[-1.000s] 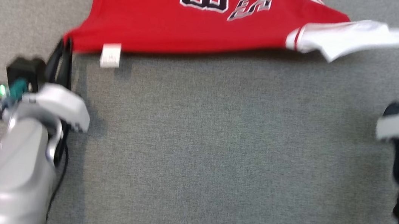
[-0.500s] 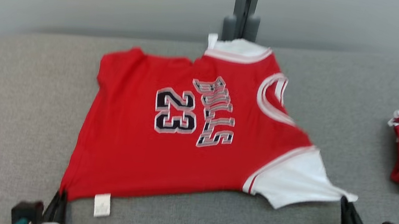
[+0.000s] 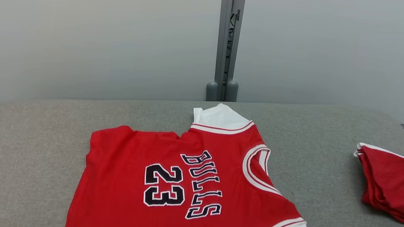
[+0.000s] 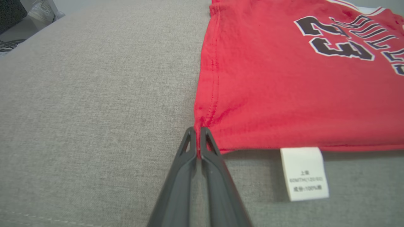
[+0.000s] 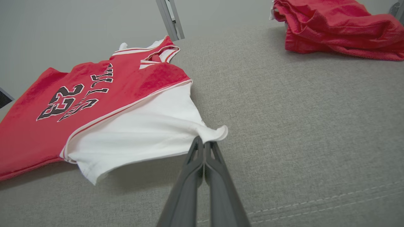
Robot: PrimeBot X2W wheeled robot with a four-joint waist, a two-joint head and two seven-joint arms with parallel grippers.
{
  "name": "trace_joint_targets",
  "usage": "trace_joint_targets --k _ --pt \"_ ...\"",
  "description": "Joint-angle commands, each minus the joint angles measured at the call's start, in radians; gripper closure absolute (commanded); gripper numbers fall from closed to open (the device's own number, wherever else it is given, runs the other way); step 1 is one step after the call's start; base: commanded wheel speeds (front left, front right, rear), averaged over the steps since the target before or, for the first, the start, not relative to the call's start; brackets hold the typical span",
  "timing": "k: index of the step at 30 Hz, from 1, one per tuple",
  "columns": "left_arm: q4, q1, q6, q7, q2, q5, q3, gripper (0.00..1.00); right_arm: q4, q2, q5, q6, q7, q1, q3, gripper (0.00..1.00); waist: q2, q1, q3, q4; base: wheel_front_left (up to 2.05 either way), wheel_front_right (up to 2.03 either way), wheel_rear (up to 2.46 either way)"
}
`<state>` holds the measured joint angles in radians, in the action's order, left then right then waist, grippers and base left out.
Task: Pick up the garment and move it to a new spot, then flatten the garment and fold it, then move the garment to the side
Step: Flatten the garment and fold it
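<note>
1. On the grey table [image 3: 29, 138], mid-width and toward the near edge, we find the jersey [image 3: 177, 187] spread print-up. The hem is to the left and the collar to the right. The far sleeve [image 3: 220, 117] reaches close to the far edge.
2. Left gripper [image 4: 198, 134]: clenched, with the near hem corner [image 4: 205, 121] pinched between its tips, close to the table. A white label [image 4: 304, 173] lies flat just beside it.
3. Right gripper [image 5: 204, 143]: clenched on the tip of the near sleeve [image 5: 142, 132]. That sleeve is drawn taut and rides off the table, with a shadow beneath it.
4. A pile [image 3: 397, 187] of red cloth sits near the right edge, well apart from the jersey.
5. Step in hand, in our judgement: flattening. The body lies smooth, the far side looks uneven, and the near sleeve is not yet down.
6. The next move calls for setting both pinched points onto the table under light tension, then letting go without dragging cloth back. The far side wants smoothing before any fold.
</note>
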<state>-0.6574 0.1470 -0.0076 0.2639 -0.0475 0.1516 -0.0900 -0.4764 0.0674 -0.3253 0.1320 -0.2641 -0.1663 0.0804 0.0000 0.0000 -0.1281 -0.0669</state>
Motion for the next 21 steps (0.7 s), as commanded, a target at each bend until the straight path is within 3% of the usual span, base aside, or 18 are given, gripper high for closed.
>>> trace_joint_targets --k 1,10,21 --pt "0.002 0.022 0.002 0.000 -0.007 0.006 -0.003 1.00 0.007 0.008 -0.003 -0.002 0.000 -0.025 0.001 1.00 0.0000 0.0000 -0.025 -0.006 0.00 0.00 0.00" --pt "0.083 0.080 -0.001 0.000 -0.007 0.001 0.005 1.00 0.053 0.014 -0.007 -0.002 0.000 -0.069 -0.010 1.00 0.0000 0.0000 -0.034 0.008 0.00 0.00 0.00" --pt "0.166 -0.086 -0.010 0.000 -0.006 -0.002 0.061 1.00 0.113 0.019 0.012 -0.001 0.000 0.126 -0.009 1.00 0.0000 0.0000 0.049 0.047 0.00 0.00 0.00"
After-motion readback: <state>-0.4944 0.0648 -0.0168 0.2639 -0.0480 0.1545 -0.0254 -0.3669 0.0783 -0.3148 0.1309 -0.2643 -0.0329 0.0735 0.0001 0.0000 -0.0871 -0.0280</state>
